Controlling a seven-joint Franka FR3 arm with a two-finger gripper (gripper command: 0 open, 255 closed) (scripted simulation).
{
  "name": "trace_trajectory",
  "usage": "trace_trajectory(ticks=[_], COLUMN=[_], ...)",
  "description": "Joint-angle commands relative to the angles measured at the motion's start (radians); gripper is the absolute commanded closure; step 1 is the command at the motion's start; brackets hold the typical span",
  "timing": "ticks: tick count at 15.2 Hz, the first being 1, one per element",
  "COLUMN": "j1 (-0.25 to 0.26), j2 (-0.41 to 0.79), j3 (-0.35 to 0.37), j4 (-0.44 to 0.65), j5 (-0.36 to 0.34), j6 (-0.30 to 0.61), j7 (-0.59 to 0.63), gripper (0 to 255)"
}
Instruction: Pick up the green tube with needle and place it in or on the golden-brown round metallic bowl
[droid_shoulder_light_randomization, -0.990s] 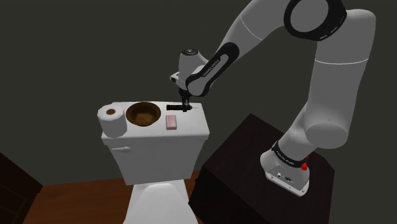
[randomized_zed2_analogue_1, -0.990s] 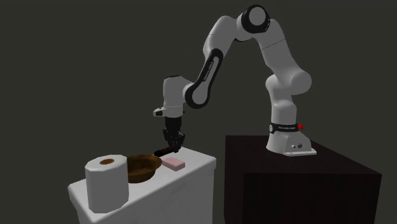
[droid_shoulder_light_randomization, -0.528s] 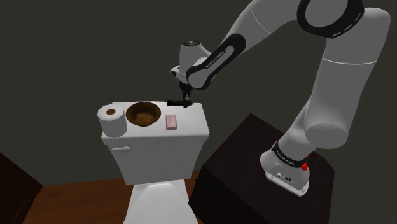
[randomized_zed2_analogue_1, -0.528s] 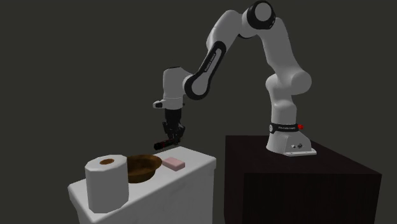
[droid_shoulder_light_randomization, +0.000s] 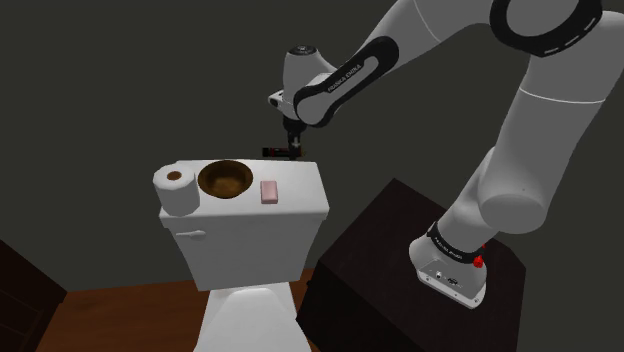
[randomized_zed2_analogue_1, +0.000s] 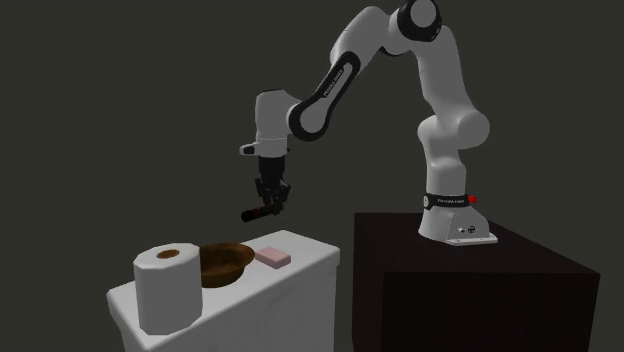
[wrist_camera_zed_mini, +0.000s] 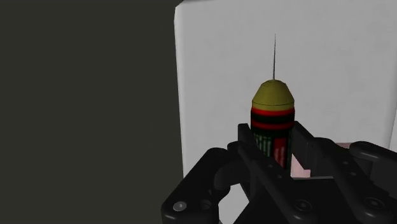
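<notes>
The tube (wrist_camera_zed_mini: 272, 121) has an olive cone tip, red and black bands, a green-marked body and 1 thin needle. The gripper (wrist_camera_zed_mini: 273, 153) is clamped on it in mid-air, upper middle of the shoulder view, above the white tank lid (droid_shoulder_light_randomization: 300, 195). The fingers hide the tube's rear end. The brown bowl (droid_shoulder_light_randomization: 224, 180) sits lower left, apart from it.

Overall: dim; the walls (droid_shoulder_light_randomization: 100, 80) around me are a flat dark grey.
Brightest: the white tank lid (droid_shoulder_light_randomization: 300, 190) and my arm (droid_shoulder_light_randomization: 535, 130), lit softly from above.
Shade: my arm's undersides grade to grey; my stand (randomized_zed2_analogue_1: 470, 290) sinks near black.
Wrist view: my gripper (wrist_camera_zed_mini: 273, 143) near black; the tube (wrist_camera_zed_mini: 272, 121) softly lit at its olive tip.
</notes>
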Motion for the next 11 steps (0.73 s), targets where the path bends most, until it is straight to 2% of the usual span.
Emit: trace_trajectory(ticks=[1,4,11], j1=[-0.002,-0.002,0.089], j2=[-0.024,-0.047,0.087], j3=[0.001,0.003,0.048], j4=[0.002,0.007,0.215], j5=[0.005,0.009,-0.001], j6=[-0.026,-0.054,-0.141], j7=[-0.007,-0.011,0.122], gripper=[255,255,255])
